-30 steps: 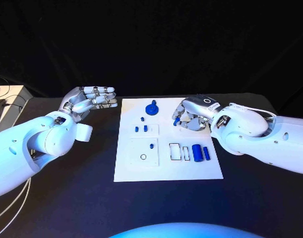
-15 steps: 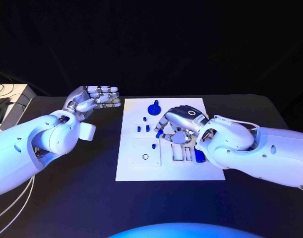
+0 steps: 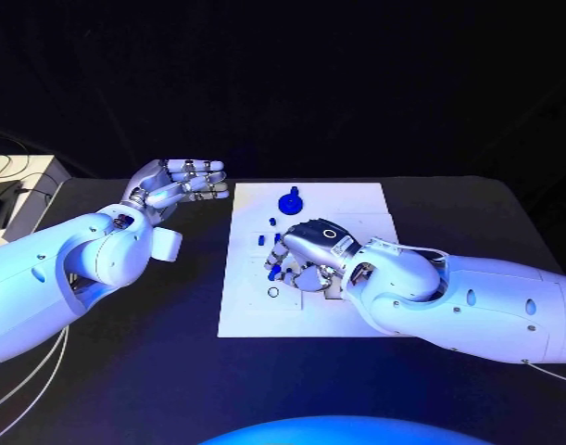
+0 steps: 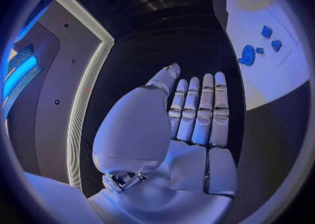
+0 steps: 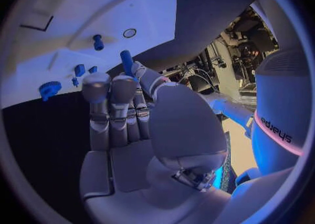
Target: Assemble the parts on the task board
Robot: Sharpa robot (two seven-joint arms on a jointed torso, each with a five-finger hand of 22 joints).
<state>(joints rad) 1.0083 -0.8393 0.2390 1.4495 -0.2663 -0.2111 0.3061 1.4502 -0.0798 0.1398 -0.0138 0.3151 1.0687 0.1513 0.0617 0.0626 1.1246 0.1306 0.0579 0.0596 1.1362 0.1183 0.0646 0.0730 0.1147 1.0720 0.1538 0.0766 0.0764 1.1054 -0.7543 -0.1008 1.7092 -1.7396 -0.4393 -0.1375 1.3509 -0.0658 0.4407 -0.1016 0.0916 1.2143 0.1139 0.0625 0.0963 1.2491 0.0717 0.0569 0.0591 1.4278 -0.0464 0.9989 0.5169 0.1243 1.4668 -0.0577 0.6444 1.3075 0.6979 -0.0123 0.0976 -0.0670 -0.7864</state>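
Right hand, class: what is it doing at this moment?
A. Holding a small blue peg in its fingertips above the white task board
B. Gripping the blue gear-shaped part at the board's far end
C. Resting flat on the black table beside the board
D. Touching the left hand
A: in the right wrist view the right hand pinches a blue peg in its fingertips over the task board.

Lettering along a white casing (image 5: 279, 129) beside a pink band (seemingly "sharpa", hard to read)

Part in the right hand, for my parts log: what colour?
Blue; the part shows best in the right wrist view.
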